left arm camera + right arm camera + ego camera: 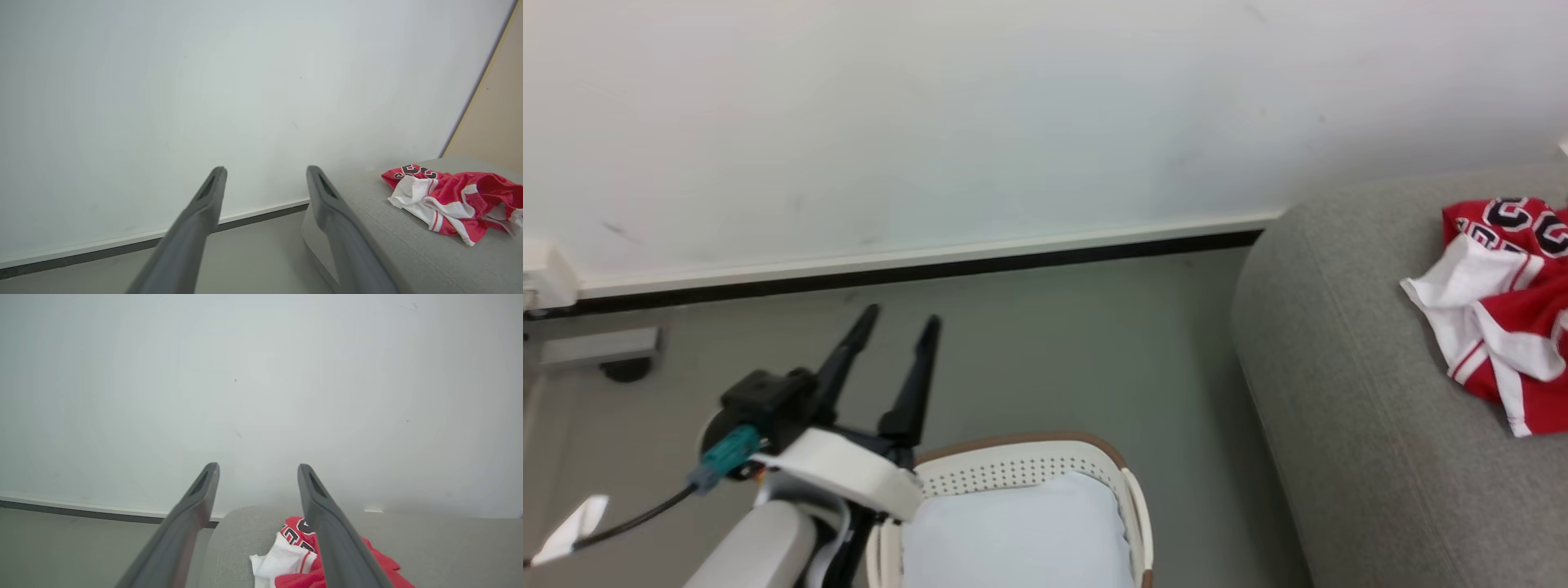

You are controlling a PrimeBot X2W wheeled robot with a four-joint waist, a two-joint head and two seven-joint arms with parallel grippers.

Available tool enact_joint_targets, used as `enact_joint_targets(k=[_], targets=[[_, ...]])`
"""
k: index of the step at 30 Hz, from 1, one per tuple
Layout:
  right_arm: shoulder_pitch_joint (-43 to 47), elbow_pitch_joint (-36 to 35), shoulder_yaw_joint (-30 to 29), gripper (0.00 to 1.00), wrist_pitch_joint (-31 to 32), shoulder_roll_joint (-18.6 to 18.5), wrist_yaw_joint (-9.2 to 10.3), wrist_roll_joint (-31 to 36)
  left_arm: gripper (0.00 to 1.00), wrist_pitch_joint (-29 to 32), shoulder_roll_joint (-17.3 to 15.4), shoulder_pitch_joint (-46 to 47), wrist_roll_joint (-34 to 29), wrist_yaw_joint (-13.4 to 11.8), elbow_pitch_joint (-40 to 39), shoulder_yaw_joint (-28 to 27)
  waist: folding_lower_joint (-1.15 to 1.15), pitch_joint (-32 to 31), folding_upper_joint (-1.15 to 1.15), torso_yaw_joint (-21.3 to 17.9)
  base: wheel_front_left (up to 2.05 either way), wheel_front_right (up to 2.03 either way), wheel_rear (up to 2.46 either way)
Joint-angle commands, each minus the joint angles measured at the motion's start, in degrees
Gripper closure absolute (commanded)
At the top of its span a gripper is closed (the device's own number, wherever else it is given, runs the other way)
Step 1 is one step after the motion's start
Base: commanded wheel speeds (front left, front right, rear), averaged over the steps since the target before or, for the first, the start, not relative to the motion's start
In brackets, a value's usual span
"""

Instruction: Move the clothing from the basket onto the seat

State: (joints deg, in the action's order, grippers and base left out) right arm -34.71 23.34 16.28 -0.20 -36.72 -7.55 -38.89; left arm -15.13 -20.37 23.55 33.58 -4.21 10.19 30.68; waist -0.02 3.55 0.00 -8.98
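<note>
The red and white clothing [1507, 302] lies crumpled on the light grey seat [1347, 392] at the right, black letters showing on top. The left wrist view has the clothing [449, 198] to the right of my fingers, lying on the seat [392, 245]. The cream basket [1029, 469] with a brown rim stands on the floor at the bottom centre. My left gripper [900, 314] is open and empty, raised just left of the basket. My right gripper [257, 469] is open and empty, raised short of the clothing [294, 559].
A pale blue-white cushion [1021, 535] lies in the basket. The white wall and its dark skirting [931, 269] run behind. Grey floor [1094, 343] lies between basket and seat. A small fixture [596, 347] sits at the wall on the far left.
</note>
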Motion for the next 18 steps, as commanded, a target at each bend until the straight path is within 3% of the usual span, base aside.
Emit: enact_joint_targets(k=[1,7,14,18], targets=[[3.14,-1.8,-1.28,0.0,-2.04,1.32,0.13,0.85,0.0,-0.01,-0.45,-2.47,-0.68,-0.73,-0.68,-2.03,0.02,-2.11,0.0,2.37,0.0,0.0,0.0],[12.99,-8.05,-7.36,0.0,-8.65,8.63,0.13,6.37,0.0,-0.01,0.58,-9.61,-2.53,-2.25,-1.81,-10.81,0.02,-3.18,0.0,4.56,0.0,0.0,0.0],[23.44,-11.28,-9.99,0.0,-12.91,17.97,0.13,12.41,0.0,-0.01,4.77,-16.3,-6.97,-0.43,-2.7,-18.1,0.02,-3.16,0.0,6.31,0.0,0.0,0.0],[25.98,-10.68,-10.13,0.0,-13.96,20.73,0.13,13.92,0.0,-0.01,7.06,-18.13,-9.28,0.7,-2.98,-21.28,0.02,-2.99,0.0,6.55,0.0,0.0,0.0]])
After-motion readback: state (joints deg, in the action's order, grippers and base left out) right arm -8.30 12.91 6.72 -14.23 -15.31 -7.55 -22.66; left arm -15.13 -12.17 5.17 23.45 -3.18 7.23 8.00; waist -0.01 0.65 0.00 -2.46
